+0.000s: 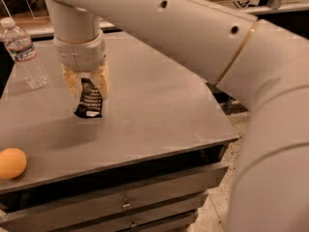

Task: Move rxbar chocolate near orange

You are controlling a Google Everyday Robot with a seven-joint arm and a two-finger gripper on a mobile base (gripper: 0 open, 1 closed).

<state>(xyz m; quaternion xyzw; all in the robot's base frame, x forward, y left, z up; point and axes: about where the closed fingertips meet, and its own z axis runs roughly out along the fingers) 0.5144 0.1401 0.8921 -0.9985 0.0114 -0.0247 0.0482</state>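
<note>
The gripper (87,87) is positioned over the left half of the grey table (159,110), pointed downward. Its 2 tan fingers (71,81) are closed on the upper end of the rxbar chocolate (90,103). The bar is held hanging at a slight tilt, white label lowest; whether it touches the tabletop cannot be told. The orange (11,163) is seen at the table's front left edge, well apart from the bar. A water bottle (23,52) is stood upright at the back left.

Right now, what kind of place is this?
Probably a lab or office workspace: a grey drawer cabinet on speckled floor, a water bottle. The tool holds the rxbar chocolate over the cabinet top.
</note>
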